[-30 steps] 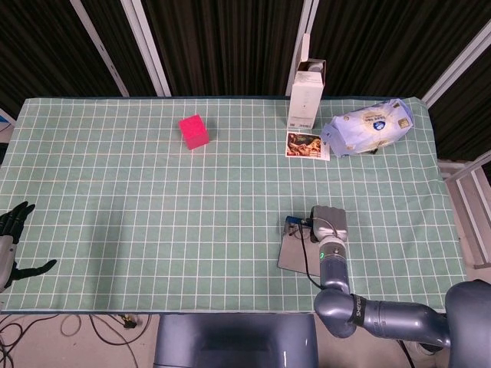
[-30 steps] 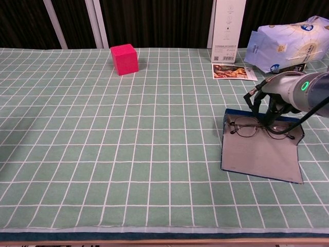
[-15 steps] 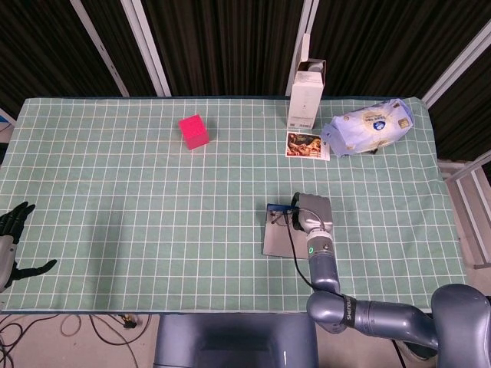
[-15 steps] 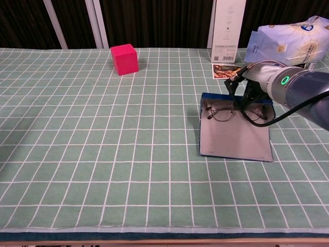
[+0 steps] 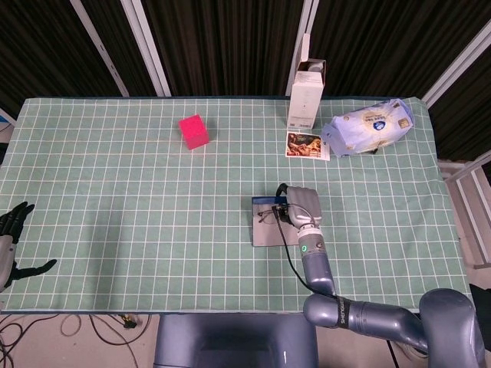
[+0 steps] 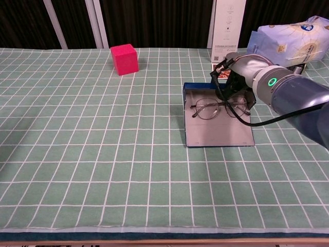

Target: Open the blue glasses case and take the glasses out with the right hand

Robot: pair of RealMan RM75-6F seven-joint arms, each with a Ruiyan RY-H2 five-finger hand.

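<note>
The blue glasses case [image 6: 221, 135] is held open and tilted, its far edge raised off the green checked cloth, grey inside up, right of centre. Thin-rimmed glasses [image 6: 205, 110] rest across its far half. My right hand [image 6: 237, 82] grips the case at its far right corner, dark fingers curled over the right lens side. From the head view the case [image 5: 267, 234] sits just left of that hand [image 5: 301, 205], with the glasses [image 5: 268, 214] beside the fingers. My left hand [image 5: 11, 230] hangs off the table's left edge, fingers apart and holding nothing.
A pink cube [image 6: 124, 58] stands at the far left-centre. A tall white box [image 6: 228, 23], a blue-white bag [image 6: 288, 43] and a picture card [image 6: 234, 71] crowd the far right, just behind my right hand.
My right hand has moved the open case, glasses still on it, leftward and slightly farther across the cloth. The left hand has not moved.
</note>
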